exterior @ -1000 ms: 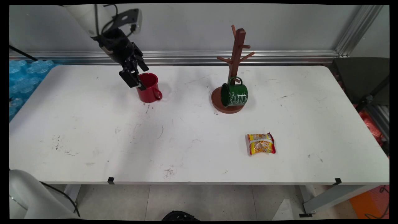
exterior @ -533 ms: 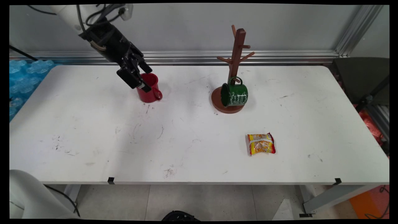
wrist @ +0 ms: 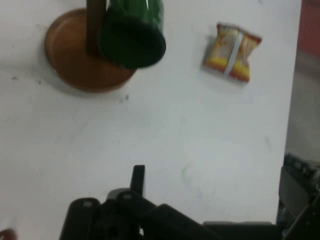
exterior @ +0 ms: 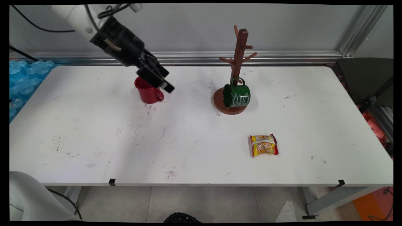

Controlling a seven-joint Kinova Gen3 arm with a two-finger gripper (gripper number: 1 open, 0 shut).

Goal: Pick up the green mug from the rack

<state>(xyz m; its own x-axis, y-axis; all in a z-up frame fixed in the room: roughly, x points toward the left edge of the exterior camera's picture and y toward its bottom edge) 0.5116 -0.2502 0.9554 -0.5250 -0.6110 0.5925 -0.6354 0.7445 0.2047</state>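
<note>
The gripper (exterior: 166, 86) hangs tilted over the table (exterior: 94, 141), its tip slanting down toward the picture's right. It lies across the far right part of the red mug (exterior: 147, 94), hiding part of the rim. It is open and well above the mug, not touching it. Nothing can be seen held in it. In the hand view only dark linkage and 1 short black tip rise from the bottom edge, blurred.

The red mug stands upright on the table's far left part, its mouth facing up and its long axis vertical. Its handle (exterior: 160, 96) points toward the picture's right and slightly to the near side. A small red sliver (wrist: 4, 234) at the hand view's bottom left corner may be this mug, but it is cut off.

Well to the mug's right stands a brown mug tree (exterior: 240, 44) on a round base (exterior: 220, 105). A green mug (exterior: 237, 95) hangs low on it by its handle, lying on its side over the base, with its mouth turned toward the picture's left. The hand view shows this mug's dark mouth, while the tree's post is cut off by the top edge.

A yellow and red snack packet (exterior: 263, 145) lies flat on the table, nearer the front edge and apart from the tree.
</note>
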